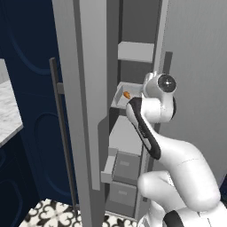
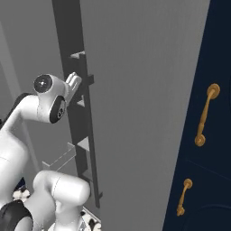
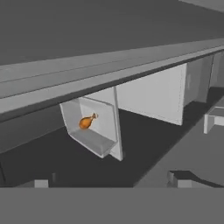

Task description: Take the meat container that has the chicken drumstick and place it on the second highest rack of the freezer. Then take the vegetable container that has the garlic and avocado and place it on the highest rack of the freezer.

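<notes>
Meat container point(image 1: 123, 96) with chicken drumstick point(image 1: 127, 94) sits on second highest rack point(image 1: 125, 104) of freezer point(image 1: 133, 133), so first half looks done. Gripper state can't tell; vegetable container step left.

Dark navy cabinets point(image 1: 26, 88) both sides; gold handles point(image 2: 205, 115) on right ones. Marble counter point(image 1: 8, 111) far left. Black-white patterned floor tile point(image 1: 53, 215) below. Flat, even light.

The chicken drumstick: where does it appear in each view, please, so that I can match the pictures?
Left base view: the chicken drumstick lies in a clear container on a freezer shelf, centre, beside the arm.
Right base view: not in it.
Hand view: centre-left, in the same container.
Shared landmark: that container.
</notes>
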### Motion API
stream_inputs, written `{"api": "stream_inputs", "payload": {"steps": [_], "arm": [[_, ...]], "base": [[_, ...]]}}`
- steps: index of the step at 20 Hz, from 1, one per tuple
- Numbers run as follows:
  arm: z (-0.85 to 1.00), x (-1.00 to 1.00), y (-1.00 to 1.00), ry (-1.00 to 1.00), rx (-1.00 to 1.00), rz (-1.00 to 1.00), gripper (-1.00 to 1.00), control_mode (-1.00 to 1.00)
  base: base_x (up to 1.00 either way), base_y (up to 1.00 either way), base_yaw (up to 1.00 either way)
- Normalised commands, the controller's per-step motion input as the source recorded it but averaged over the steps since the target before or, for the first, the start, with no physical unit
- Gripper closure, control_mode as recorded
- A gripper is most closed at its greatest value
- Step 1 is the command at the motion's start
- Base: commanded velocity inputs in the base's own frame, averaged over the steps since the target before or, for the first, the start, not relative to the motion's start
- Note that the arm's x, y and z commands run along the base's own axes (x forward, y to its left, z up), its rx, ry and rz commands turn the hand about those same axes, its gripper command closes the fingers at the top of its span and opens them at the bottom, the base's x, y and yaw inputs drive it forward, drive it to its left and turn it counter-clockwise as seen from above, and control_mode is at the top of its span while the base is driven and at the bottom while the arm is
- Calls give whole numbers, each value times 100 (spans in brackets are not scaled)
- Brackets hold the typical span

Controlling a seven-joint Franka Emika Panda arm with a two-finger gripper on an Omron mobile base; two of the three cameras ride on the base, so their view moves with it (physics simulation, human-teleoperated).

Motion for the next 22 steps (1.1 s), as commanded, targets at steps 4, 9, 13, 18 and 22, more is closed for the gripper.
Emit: {"api": "stream_inputs", "payload": {"steps": [4,9,13,18,22], "arm": [[6,-100,0,22,0,5,-100,-100],[0,-100,-8,17,-4,11,-100,-100],[21,-96,-40,15,-9,23,-100,-100],[37,-31,-45,1,-27,49,-100,-100],[28,-62,-5,0,-39,72,-100,-100]], "base": [[0,0,0],[0,0,0],[0,0,0],[0,0,0],[0,0,0]]}}
